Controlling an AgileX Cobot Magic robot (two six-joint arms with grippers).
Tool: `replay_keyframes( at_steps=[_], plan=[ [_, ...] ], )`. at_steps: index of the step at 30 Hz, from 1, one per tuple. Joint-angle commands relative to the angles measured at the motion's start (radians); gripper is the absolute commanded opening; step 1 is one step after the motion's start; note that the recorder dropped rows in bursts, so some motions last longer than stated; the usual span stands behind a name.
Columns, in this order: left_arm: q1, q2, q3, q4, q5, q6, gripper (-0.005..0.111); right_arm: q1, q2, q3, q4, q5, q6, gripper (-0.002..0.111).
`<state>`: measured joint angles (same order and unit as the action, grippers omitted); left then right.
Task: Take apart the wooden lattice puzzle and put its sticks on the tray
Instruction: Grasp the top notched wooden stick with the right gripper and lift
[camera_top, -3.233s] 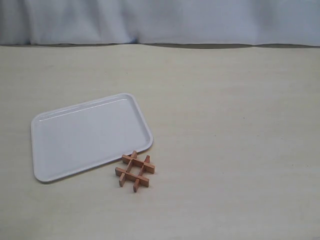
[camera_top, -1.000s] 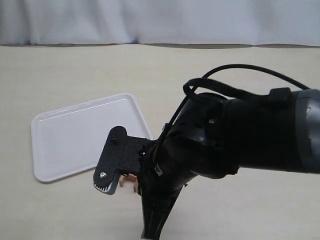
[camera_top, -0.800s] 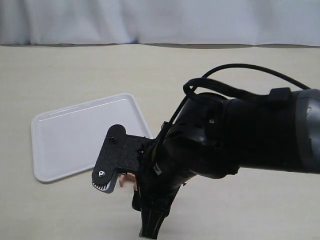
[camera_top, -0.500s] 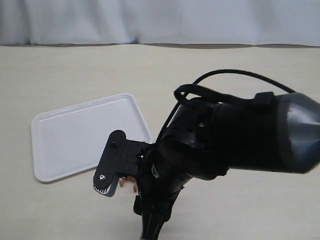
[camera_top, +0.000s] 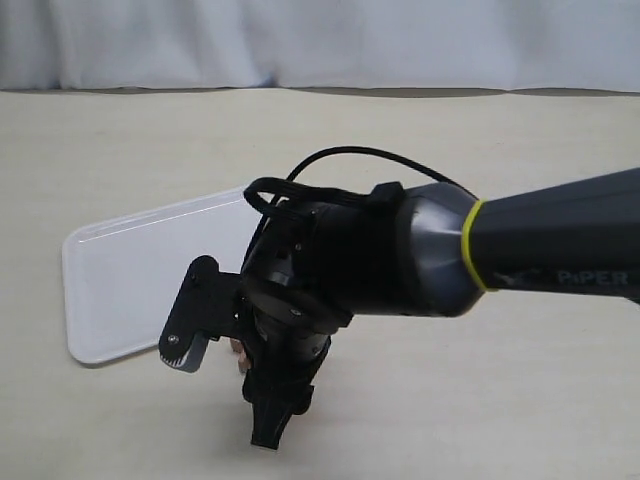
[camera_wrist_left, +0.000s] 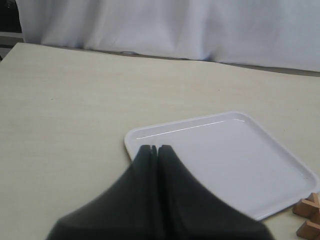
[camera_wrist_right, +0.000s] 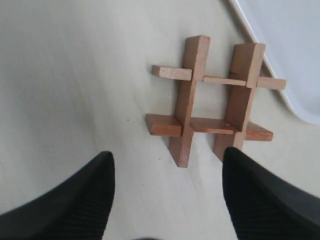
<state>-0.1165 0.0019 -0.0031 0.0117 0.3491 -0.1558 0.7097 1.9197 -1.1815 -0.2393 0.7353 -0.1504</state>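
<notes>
The wooden lattice puzzle (camera_wrist_right: 210, 105) lies whole on the table, a reddish-brown "#" of four interlocked sticks, just off a corner of the white tray (camera_wrist_right: 292, 45). My right gripper (camera_wrist_right: 167, 157) hangs open just beside it, its two dark fingers spread narrower than the puzzle and touching nothing. In the exterior view the right gripper (camera_top: 228, 378) and its arm cover nearly all of the puzzle (camera_top: 238, 350), beside the tray (camera_top: 120, 280). My left gripper (camera_wrist_left: 154, 149) is shut and empty, away from the tray. A puzzle corner (camera_wrist_left: 309, 215) shows at that view's edge.
The bulky black right arm (camera_top: 400, 265) with its cable loop fills the middle of the exterior view and hides the tray's right corner. A white cloth backdrop (camera_top: 320, 40) runs along the table's far edge. Bare beige tabletop (camera_top: 520, 400) lies right of the arm.
The right arm entered and came up to the puzzle. In the last second its wrist shifted left and turned, with the open fingers now just beside the puzzle. Tray and puzzle have not moved.
</notes>
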Motion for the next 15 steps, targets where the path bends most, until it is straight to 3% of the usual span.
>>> replay_keyframes(
  at_steps=[1,15],
  plan=[
    [0.000,-0.002,0.003,0.004,-0.003,-0.003,0.000,-0.003,0.009,-0.004,-0.016,0.005,0.014,0.059],
    [0.000,-0.002,0.003,0.004,-0.003,-0.003,0.000,-0.034,0.027,-0.002,0.010,-0.049,0.024,0.059]
  ],
)
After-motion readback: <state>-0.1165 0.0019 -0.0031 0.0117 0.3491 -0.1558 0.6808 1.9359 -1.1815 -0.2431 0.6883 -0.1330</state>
